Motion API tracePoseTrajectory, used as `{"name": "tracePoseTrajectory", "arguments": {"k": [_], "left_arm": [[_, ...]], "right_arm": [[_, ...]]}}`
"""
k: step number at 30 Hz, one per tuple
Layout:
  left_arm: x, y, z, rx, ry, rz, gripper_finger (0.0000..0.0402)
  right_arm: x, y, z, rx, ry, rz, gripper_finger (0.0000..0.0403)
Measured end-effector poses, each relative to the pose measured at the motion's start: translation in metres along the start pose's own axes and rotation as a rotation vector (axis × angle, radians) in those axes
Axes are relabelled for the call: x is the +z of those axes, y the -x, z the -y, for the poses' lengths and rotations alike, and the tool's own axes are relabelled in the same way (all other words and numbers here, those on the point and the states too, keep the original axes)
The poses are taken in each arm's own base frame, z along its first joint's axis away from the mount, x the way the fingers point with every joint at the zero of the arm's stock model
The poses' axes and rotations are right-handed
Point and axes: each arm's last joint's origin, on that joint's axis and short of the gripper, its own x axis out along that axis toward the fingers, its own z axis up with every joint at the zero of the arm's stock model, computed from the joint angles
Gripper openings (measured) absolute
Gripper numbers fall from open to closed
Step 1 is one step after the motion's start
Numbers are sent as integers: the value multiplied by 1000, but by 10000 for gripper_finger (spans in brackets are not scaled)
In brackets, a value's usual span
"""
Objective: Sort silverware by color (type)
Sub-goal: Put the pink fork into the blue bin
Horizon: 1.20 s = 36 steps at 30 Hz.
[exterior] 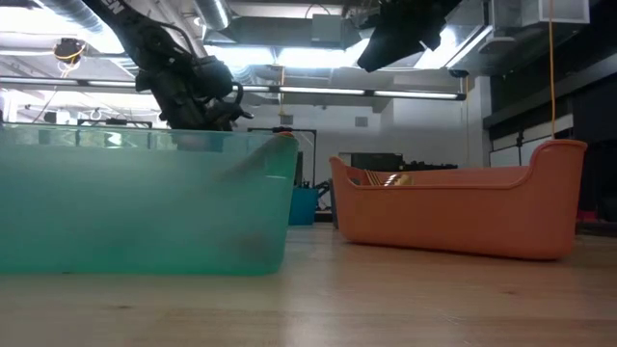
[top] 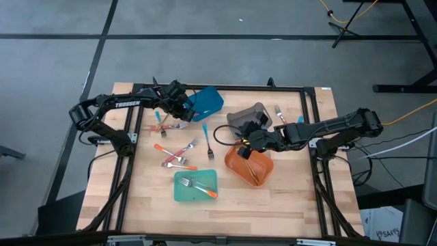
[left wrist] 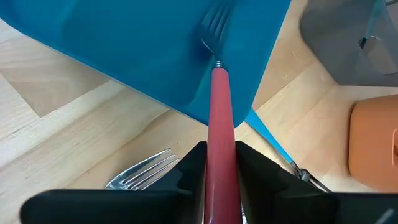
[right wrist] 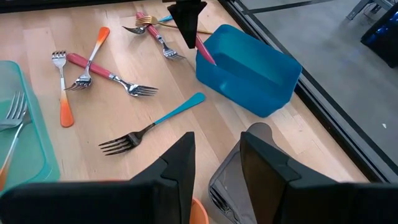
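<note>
Pink fork [left wrist: 221, 130] between left hand [left wrist: 219, 163] fingers

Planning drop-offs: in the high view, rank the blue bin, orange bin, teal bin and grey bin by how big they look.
1. orange bin and teal bin: look about alike, so not ranked apart.
2. blue bin: partly hidden under the left gripper.
3. grey bin: smallest showing, partly covered by the right arm.

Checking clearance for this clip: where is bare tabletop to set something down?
Free: the wooden table's near strip beside the teal plastic bin, and its left side. Crowded: loose forks in the middle, and the blue bin, grey bin and orange bin behind.
</note>
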Motion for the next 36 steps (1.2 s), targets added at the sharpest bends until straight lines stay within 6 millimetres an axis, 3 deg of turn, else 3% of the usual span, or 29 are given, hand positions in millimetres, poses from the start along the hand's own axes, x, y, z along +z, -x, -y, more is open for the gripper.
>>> {"name": "tracePoseTrajectory", "arguments": {"k": [13, 29, 36], "left_arm": [[11, 1, 8, -114, -44, 89, 73], [23, 7, -13, 193, 17, 287, 73], [22, 6, -11, 195, -126, 263, 73]], "right_arm": [[0, 0, 0, 0, 1, 0, 115], [0, 0, 0, 0, 1, -1, 115], [0, 0, 0, 0, 1, -1, 115]]}}
